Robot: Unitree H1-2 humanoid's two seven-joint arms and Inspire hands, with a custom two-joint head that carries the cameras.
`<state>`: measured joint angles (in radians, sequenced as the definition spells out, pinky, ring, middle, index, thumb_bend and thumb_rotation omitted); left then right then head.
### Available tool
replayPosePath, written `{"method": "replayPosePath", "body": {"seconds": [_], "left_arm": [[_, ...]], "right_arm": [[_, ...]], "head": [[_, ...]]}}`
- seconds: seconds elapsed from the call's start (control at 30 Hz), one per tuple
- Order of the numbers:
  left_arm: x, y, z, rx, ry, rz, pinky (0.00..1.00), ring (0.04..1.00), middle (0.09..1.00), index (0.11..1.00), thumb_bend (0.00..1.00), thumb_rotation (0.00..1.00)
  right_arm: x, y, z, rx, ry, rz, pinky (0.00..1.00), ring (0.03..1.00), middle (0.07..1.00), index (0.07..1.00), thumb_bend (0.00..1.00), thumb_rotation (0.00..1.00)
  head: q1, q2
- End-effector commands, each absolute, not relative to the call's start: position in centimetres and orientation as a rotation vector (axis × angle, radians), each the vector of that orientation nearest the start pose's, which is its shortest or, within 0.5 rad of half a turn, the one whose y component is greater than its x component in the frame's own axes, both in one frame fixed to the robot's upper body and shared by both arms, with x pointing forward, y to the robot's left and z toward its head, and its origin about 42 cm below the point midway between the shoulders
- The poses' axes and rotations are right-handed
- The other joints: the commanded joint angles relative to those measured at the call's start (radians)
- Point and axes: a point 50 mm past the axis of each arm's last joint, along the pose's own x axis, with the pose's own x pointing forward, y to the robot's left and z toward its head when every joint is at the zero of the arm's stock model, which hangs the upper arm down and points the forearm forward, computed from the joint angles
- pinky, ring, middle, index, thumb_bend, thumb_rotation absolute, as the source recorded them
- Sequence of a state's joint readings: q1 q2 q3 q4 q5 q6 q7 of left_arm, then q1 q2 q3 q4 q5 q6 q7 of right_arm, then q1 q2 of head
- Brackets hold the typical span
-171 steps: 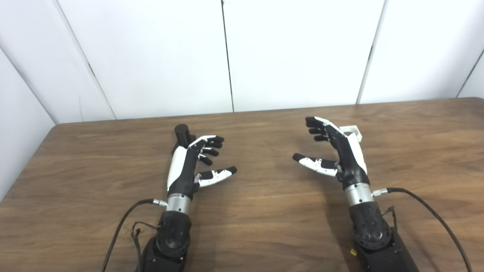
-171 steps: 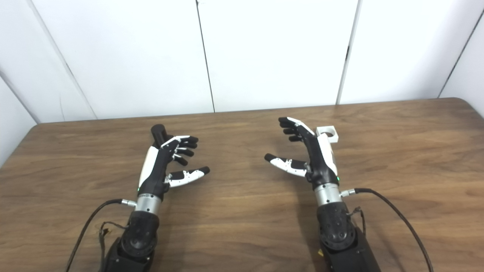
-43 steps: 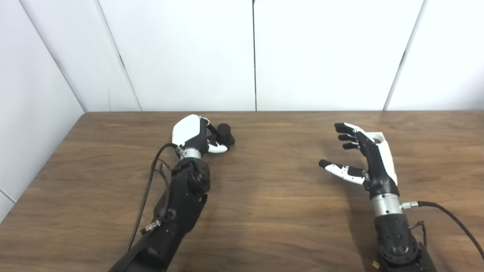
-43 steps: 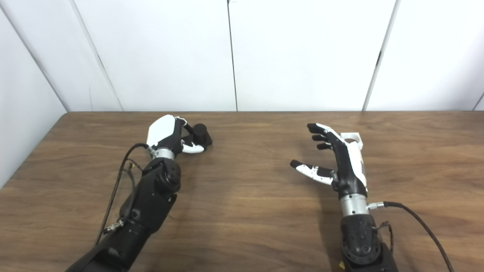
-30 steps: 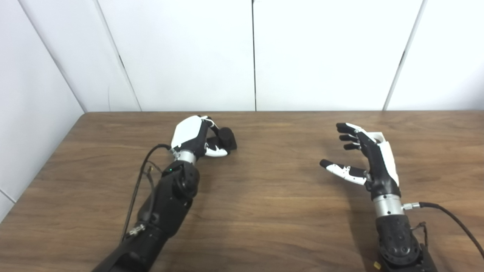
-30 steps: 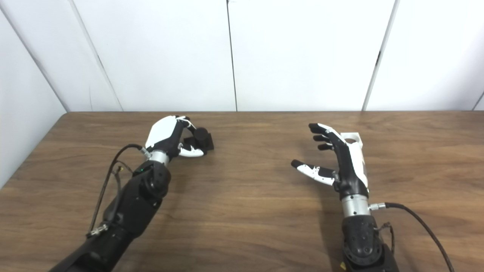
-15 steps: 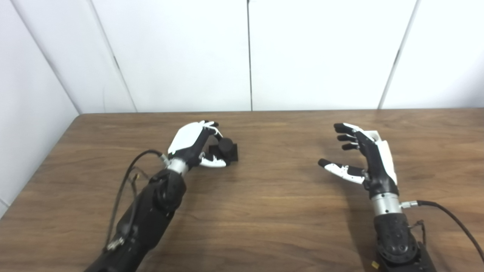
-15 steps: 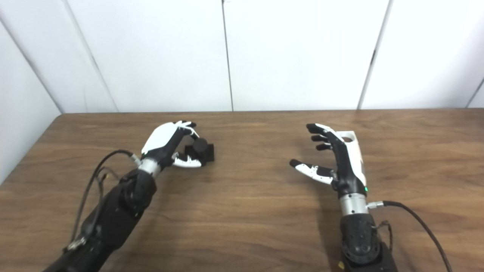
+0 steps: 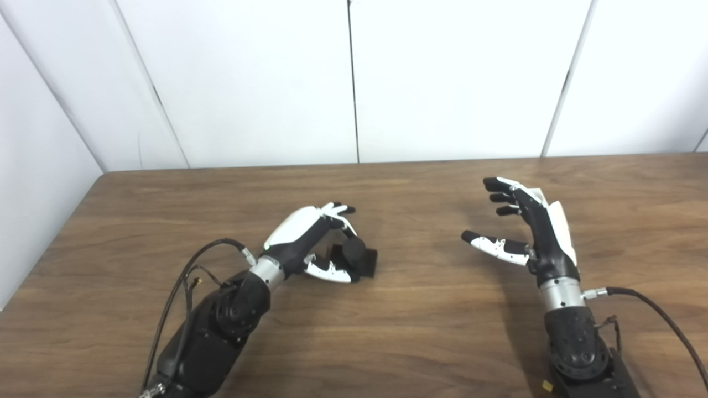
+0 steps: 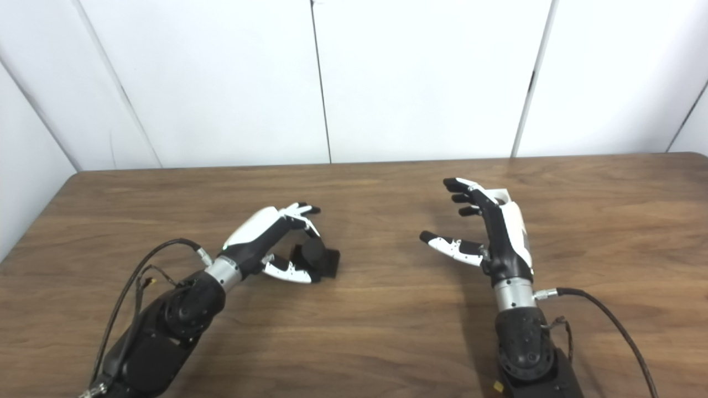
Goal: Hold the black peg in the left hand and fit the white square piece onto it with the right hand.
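The black peg (image 9: 358, 256), a short cylinder on a square base, sits between the thumb and fingers of my left hand (image 9: 310, 237), left of the table's middle. That hand is partly open around it, and the peg leans over close above the wood; whether it touches the table I cannot tell. My right hand (image 9: 539, 237) stands open on its edge at the right, thumb out to the left, holding nothing. The white square piece (image 10: 502, 193) lies just behind that hand. Only a sliver with its round hole shows past the fingers.
The brown wooden table (image 9: 398, 331) ends at white wall panels (image 9: 354, 83) along the back and the left. A black cable (image 9: 658, 318) trails from my right wrist, and another cable (image 9: 188, 276) loops beside my left forearm.
My left hand closed on the black peg near the back edge and brought it toward me and to the right. The right hand has stayed open in place. The camera has shifted slightly.
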<state>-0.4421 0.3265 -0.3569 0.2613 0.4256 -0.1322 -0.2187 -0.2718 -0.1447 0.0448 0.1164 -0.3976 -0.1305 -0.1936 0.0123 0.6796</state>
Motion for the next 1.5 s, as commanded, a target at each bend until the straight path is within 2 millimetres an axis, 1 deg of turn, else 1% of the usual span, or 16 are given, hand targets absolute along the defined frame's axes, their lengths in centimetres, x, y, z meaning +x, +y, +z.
{"method": "replayPosePath", "body": {"seconds": [0.0, 0.1, 0.33, 0.53, 0.67, 0.87, 0.9, 0.93, 0.97, 1.07, 1.2, 1.3, 1.47], "left_arm": [[40.6, 19.8, 17.7, 0.876, -0.325, -0.604, 0.95, 1.0, 0.947, 0.492, 0.52, 0.09], [40.4, 19.6, 17.6, 0.866, -0.333, -0.618, 0.93, 1.0, 0.942, 0.492, 0.52, 0.09], [40.5, 19.1, 17.1, 0.91, -0.346, -0.597, 0.94, 1.0, 0.938, 0.492, 0.52, 0.08], [40.9, 19.1, 16.0, 0.951, -0.341, -0.57, 0.96, 0.992, 0.928, 0.492, 0.52, 0.08], [41.0, 19.1, 15.5, 0.967, -0.337, -0.552, 0.97, 0.99, 0.925, 0.493, 0.52, 0.08], [41.2, 19.3, 15.4, 0.991, -0.339, -0.548, 0.96, 0.991, 0.936, 0.497, 0.52, 0.08], [41.2, 19.3, 15.5, 1.0, -0.337, -0.547, 0.95, 0.993, 0.942, 0.616, 0.74, 0.19], [41.3, 19.4, 15.5, 1.009, -0.333, -0.547, 0.95, 0.995, 0.946, 0.66, 0.81, 0.22], [41.3, 19.4, 15.6, 1.016, -0.33, -0.546, 0.95, 0.995, 0.946, 0.68, 0.84, 0.24], [41.4, 19.6, 15.5, 1.031, -0.326, -0.544, 0.95, 0.993, 0.946, 0.701, 0.87, 0.26], [41.4, 19.7, 15.5, 1.038, -0.322, -0.543, 0.94, 0.996, 0.948, 0.703, 0.87, 0.26], [41.4, 19.7, 15.6, 1.038, -0.314, -0.543, 0.96, 1.0, 0.951, 0.706, 0.87, 0.26], [41.4, 19.8, 15.6, 1.037, -0.308, -0.541, 0.95, 0.997, 0.95, 0.686, 0.87, 0.25]], "right_arm": [[37.4, -22.8, 18.5, -0.51, -0.414, -0.103, 0.66, 0.74, 0.772, 0.759, 0.69, 0.15], [37.3, -22.7, 18.7, -0.52, -0.417, -0.105, 0.66, 0.74, 0.773, 0.758, 0.69, 0.15], [37.2, -22.9, 18.7, -0.513, -0.417, -0.108, 0.66, 0.738, 0.772, 0.758, 0.69, 0.15], [37.1, -23.1, 18.6, -0.511, -0.422, -0.118, 0.65, 0.731, 0.765, 0.753, 0.7, 0.15], [37.1, -23.4, 18.6, -0.518, -0.422, -0.123, 0.66, 0.732, 0.763, 0.75, 0.71, 0.17], [37.1, -23.6, 18.8, -0.516, -0.417, -0.125, 0.66, 0.736, 0.771, 0.755, 0.71, 0.18], [37.1, -23.6, 18.8, -0.514, -0.416, -0.125, 0.66, 0.733, 0.771, 0.755, 0.71, 0.17], [37.1, -23.6, 18.9, -0.512, -0.414, -0.124, 0.66, 0.734, 0.773, 0.756, 0.71, 0.17], [37.2, -23.6, 18.9, -0.513, -0.415, -0.124, 0.66, 0.733, 0.773, 0.755, 0.71, 0.18], [37.2, -23.6, 19.0, -0.519, -0.415, -0.123, 0.65, 0.734, 0.775, 0.757, 0.71, 0.19], [37.1, -23.6, 19.1, -0.519, -0.416, -0.124, 0.65, 0.737, 0.776, 0.756, 0.71, 0.18], [37.1, -23.5, 19.1, -0.521, -0.414, -0.124, 0.65, 0.734, 0.774, 0.754, 0.71, 0.18], [37.2, -23.5, 19.0, -0.521, -0.418, -0.122, 0.65, 0.738, 0.775, 0.753, 0.71, 0.18]], "head": [[0.0, 0.002], [-0.004, 0.005], [-0.008, 0.01], [-0.012, 0.015], [-0.011, 0.017], [-0.007, 0.017], [-0.009, 0.017], [-0.009, 0.017], [-0.008, 0.018], [-0.006, 0.018], [-0.006, 0.021], [-0.006, 0.023], [-0.004, 0.025]]}}
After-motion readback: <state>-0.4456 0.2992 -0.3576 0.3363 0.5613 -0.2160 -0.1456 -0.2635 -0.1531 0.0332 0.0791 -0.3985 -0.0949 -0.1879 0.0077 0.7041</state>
